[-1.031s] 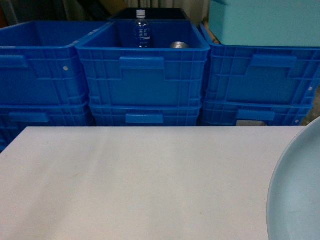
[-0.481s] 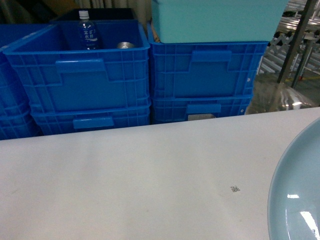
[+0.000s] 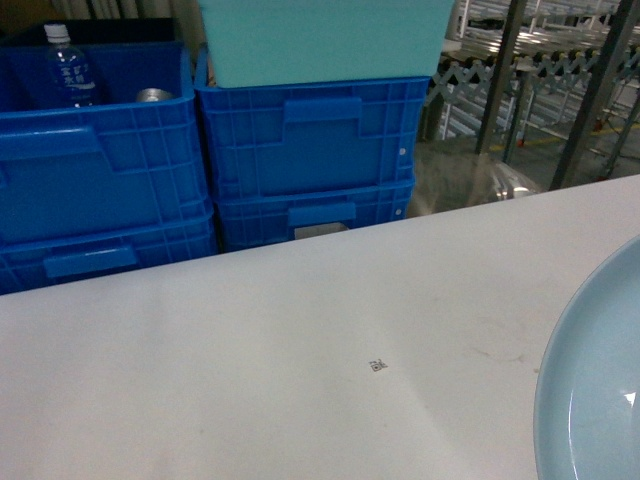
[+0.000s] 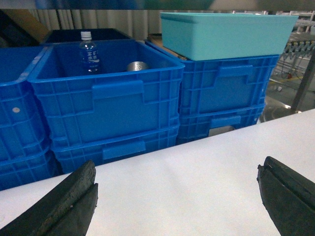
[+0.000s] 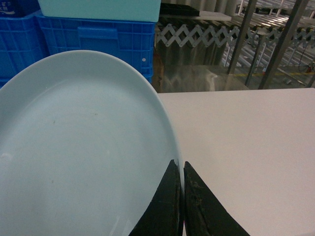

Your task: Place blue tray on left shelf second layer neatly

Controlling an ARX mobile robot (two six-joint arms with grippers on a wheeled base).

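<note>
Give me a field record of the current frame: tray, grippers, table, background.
blue tray: pale blue, rim pinched by the right gripper, seen at the right edge of the head view
right gripper: shut on the tray rim
left gripper: open, empty, above the white table
crates: dark blue, stacked behind the table; a teal bin sits on top of one stack
bottle: upright inside a crate, beside a metal can
steel rack: behind the table, right side
</note>
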